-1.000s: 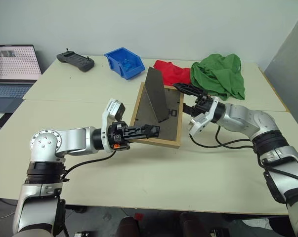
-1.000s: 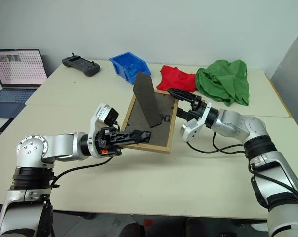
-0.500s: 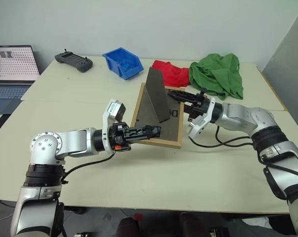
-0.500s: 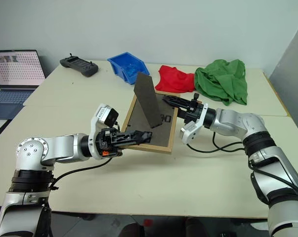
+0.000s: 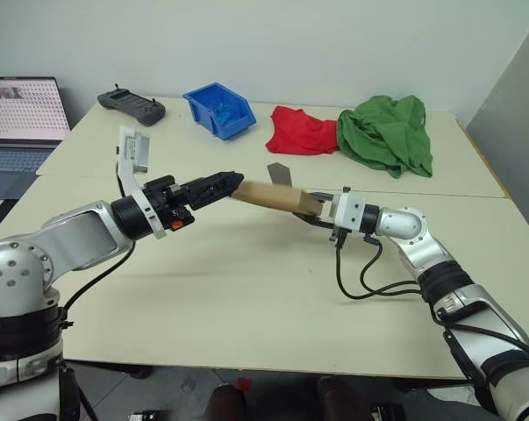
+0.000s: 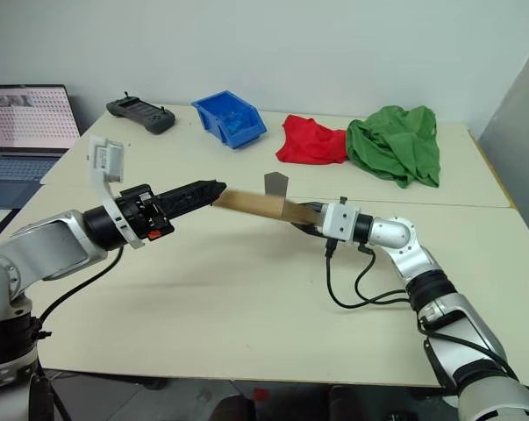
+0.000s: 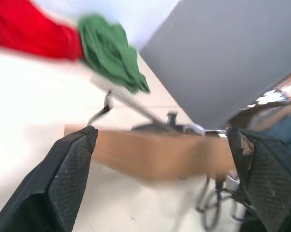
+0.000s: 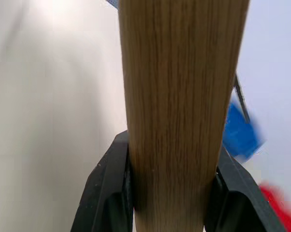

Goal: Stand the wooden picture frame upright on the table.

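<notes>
Cream table [image 5: 246, 289], item: wooden picture frame [image 5: 273, 196], raised edge-on above table, right gripper [image 5: 315, 213] clamped on its end, left gripper [image 5: 222, 184] spread wide beside the other; judged light, rigid, smooth-edged, best pinched across wooden rim.

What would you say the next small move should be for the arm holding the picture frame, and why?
Probably lower it gently. The right gripper clamps the wooden picture frame edge-on above the table, its fold-out stand sticking up, while the left gripper is open beside its far end, so nothing rests on the tabletop yet.
</notes>
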Robot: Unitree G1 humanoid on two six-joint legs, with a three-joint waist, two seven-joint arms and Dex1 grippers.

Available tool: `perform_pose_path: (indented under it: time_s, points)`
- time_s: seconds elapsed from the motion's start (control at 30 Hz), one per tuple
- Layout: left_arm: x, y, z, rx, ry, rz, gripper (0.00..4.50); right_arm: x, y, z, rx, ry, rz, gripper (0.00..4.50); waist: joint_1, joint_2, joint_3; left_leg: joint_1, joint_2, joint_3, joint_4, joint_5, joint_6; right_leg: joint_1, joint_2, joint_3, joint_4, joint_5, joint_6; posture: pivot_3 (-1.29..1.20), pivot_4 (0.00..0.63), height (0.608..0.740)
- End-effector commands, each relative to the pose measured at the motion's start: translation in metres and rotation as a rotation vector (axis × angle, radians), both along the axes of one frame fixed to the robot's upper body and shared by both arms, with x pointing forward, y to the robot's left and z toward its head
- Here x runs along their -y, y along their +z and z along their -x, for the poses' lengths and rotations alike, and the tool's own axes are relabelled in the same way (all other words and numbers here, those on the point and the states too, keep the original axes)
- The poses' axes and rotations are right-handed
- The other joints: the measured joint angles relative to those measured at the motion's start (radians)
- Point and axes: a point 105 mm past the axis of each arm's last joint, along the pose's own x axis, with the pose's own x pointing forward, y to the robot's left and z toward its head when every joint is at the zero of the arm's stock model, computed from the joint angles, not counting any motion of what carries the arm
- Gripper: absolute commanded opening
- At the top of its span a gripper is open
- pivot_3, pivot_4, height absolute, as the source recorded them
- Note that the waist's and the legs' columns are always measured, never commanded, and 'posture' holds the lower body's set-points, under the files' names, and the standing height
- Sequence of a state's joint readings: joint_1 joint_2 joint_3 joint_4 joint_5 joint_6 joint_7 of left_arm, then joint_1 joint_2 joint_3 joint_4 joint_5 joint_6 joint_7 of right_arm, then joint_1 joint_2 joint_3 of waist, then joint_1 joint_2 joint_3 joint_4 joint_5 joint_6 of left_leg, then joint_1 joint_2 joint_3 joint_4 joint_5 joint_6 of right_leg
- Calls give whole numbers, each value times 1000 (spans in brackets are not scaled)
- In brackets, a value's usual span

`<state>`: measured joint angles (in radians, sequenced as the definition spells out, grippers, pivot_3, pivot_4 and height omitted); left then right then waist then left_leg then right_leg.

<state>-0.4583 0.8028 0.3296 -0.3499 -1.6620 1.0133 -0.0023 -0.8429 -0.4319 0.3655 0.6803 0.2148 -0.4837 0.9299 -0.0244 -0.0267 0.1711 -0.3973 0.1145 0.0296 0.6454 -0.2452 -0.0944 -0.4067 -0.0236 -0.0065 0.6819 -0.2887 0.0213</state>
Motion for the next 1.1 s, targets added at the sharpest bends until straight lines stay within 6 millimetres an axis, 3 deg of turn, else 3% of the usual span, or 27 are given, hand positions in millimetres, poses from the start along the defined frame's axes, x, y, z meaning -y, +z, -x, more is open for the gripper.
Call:
perform_pose_path:
  time_s: [0.03,0.17,0.3,0.47,0.8,0.87,1.1]
  points:
    - [8,2,17,119,105,-88,4500,-9,22,-12,-243,33,-153,1314,-2,0,0,0,0,0,0,0,0,0,1,0,0,0,0,0,150,740]
    - [11,-14,22,197,172,-288,4500,-13,16,-27,-400,-23,-240,1313,1,0,0,0,1,-1,-1,0,0,0,2,-1,0,0,0,0,150,740]
    - [7,-47,24,249,236,-470,4500,-19,3,-39,-548,-100,-327,1313,1,0,0,0,0,1,-1,0,0,-1,2,1,-1,0,0,0,150,740]
    - [1,-77,20,239,299,-449,4500,-14,-40,-44,-698,-228,-360,1313,7,0,0,-2,0,1,-1,-1,1,-3,2,1,-1,0,0,0,150,740]
    - [-3,-91,13,243,283,-436,4500,-1,-79,-33,-726,-300,-295,1311,11,1,-1,-1,1,1,-2,-3,4,-2,3,1,0,0,0,0,150,740]
    - [-5,-91,9,239,281,-420,4500,6,-80,-32,-707,-317,-280,1996,15,0,-2,-1,0,1,-1,-3,4,-2,2,1,0,0,0,0,150,740]
    - [0,-87,-1,260,223,-418,4500,24,-72,-29,-625,-324,-224,3544,26,0,-2,-1,0,1,-1,-3,4,-2,2,0,0,0,0,0,150,740]
